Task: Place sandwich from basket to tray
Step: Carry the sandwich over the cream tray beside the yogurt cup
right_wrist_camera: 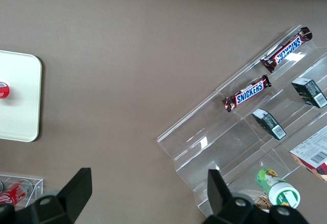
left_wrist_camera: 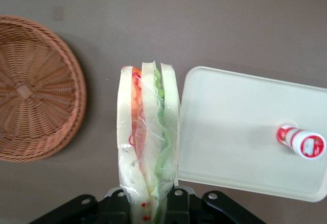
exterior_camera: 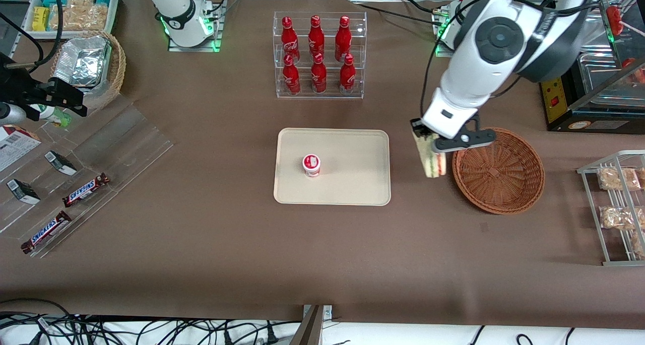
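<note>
The gripper (exterior_camera: 428, 142) clamps the sandwich (exterior_camera: 433, 159), hanging lengthwise downward between tray (exterior_camera: 352, 194) and basket (exterior_camera: 524, 194).

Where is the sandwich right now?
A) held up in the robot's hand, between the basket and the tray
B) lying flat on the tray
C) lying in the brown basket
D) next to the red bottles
A: the robot's hand is shut on the triangular white-bread sandwich, over the brown table between the round reddish-brown wicker basket and the flat cream rectangular tray.

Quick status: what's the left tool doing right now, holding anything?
Left tool: closed on the sandwich, carrying it in the air between the basket and the tray.
</note>
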Robot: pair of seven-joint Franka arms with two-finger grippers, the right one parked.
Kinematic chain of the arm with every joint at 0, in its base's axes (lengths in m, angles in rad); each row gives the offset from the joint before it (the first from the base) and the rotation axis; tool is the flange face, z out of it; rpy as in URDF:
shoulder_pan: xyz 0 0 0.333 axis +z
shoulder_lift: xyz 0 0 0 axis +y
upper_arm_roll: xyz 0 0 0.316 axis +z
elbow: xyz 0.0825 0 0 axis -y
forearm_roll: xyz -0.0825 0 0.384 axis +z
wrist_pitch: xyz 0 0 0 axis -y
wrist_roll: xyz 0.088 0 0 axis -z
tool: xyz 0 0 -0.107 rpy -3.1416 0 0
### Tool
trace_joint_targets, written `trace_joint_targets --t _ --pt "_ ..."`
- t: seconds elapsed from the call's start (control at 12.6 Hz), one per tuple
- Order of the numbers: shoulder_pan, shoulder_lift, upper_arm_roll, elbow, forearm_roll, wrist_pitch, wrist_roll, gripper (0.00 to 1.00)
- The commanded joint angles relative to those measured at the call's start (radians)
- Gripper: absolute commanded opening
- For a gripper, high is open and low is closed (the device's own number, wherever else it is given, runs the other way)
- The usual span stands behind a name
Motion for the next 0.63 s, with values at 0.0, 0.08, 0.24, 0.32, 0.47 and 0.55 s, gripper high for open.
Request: trace_joint_targets --t 0.0,0.08,0.24,0.32,0.47,0.55 --pt "-0.079 0.092 -0.002 0.036 0.051 0.076 0.043 0.0" --pt "-0.106 0.119 -0.002 0.036 0.061 0.104 0.032 0.0" --pt "-0.124 0.165 -0.001 0.034 0.063 0.128 0.03 0.0" --pt "-0.125 0.188 -0.002 0.034 0.074 0.145 0.03 0.0" --pt "-0.14 0.234 -0.001 0.034 0.075 0.162 0.029 0.0" --pt "-0.147 0.256 -0.001 0.034 0.08 0.168 0.029 0.0"
